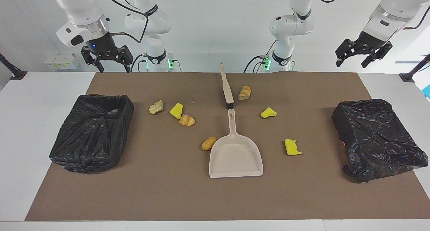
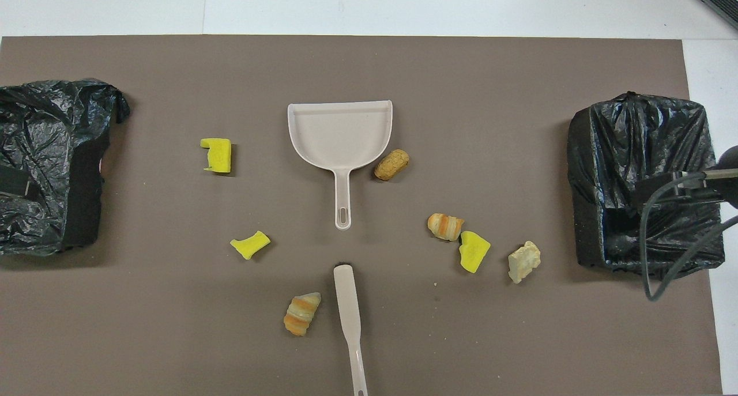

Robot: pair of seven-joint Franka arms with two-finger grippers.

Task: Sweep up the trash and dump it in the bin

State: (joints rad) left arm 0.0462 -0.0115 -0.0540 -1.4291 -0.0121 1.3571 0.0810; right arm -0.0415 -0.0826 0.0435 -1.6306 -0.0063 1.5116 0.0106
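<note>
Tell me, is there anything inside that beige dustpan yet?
No. The dustpan is empty, its whole tray showing bare. All seven trash scraps lie on the brown mat around it. What lies under the pan is covered.

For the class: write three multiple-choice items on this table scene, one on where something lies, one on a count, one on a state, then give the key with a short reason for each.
1. The brown oval lump lies
A. in a bin
B. beside the dustpan
C. on the brush

2. How many scraps of trash lie on the mat?
A. four
B. seven
C. ten

3. The dustpan's tray is
A. empty
B. full of scraps
C. upside down

Key:
1 B: the lump sits on the mat by the dustpan's rim, toward the right arm's end.
2 B: three yellow chunks, at and, plus the lump, two striped rolls and a pale piece.
3 A: its hollow faces up with nothing in it.
</note>
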